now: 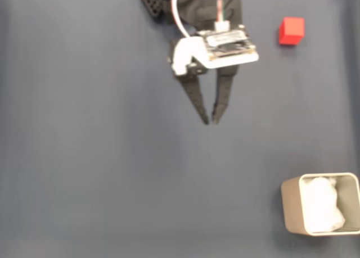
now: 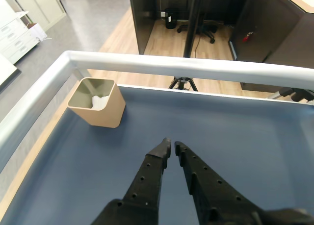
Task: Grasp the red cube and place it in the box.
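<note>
- A dark blue-grey table (image 1: pixel 84 157) is carrying everything, its raised pale rim (image 2: pixel 196 68) showing in the wrist view.
- The red cube (image 1: pixel 291 31) is sitting on it near the fixed view's top right.
- The box (image 1: pixel 291 210) is standing at the bottom right corner, well apart from the cube.

Soft even light, slightly blurry pictures
</note>
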You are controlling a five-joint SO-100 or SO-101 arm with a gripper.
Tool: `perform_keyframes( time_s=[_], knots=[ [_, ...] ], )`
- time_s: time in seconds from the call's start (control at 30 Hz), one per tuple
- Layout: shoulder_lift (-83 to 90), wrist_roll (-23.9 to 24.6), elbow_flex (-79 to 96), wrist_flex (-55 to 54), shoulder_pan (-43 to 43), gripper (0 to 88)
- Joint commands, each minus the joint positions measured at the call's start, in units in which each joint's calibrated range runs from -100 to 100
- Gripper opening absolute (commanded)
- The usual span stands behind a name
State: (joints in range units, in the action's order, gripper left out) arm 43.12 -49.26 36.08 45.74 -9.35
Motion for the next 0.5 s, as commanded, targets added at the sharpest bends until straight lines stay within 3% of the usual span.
perform_keyframes(
  time_s=[0.0, 0.47],
  knots=[
    [-0.5, -0.8, -4.5, 1.5, -2.6, 0.0],
    [-0.9, -1.0, -8.2, 9.0, -15.7, 0.0]
  ],
)
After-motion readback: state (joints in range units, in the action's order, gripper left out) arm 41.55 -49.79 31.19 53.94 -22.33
